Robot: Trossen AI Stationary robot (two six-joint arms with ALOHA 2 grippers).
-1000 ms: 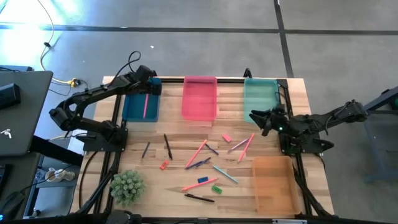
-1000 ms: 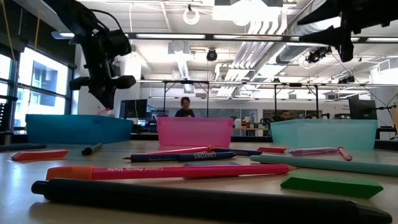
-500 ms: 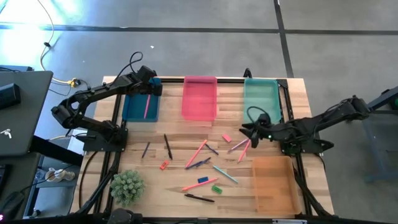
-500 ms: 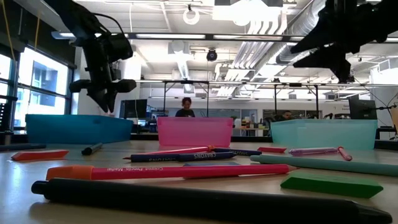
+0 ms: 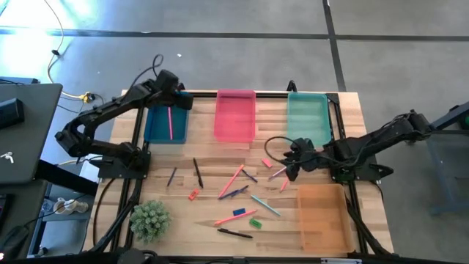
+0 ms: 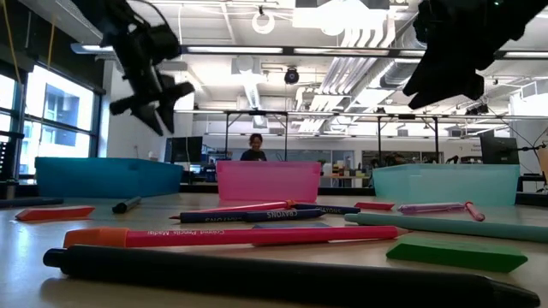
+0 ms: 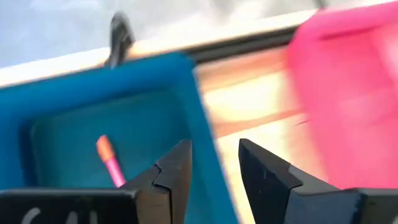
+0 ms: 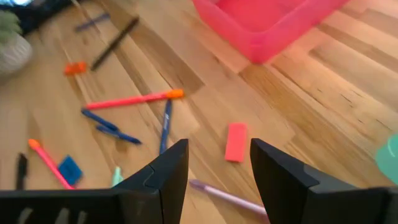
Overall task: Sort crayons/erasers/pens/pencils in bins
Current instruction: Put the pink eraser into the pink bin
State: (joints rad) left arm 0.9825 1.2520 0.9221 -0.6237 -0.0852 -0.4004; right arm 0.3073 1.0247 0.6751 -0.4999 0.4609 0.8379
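Four bins stand on the table: blue, pink and teal along the far edge, orange at the near right. A pink stick lies in the blue bin. My left gripper hangs open over that bin's far right corner, holding nothing. My right gripper is open, tipped down above the table's middle right. A pink eraser and a purple pen lie below it. Pens, pencils and erasers lie scattered on the wood.
A small green plant stands at the near left corner. An orange eraser, a blue eraser, a green eraser and a black pen lie toward the near edge. Black frame rails run along both table sides.
My left gripper has opened and risen above the blue bin, letting go of the pink stick, which now lies flat in the bin. My right gripper has moved from beside the teal bin toward the table's middle and near edge, tipping downward over the pink eraser.
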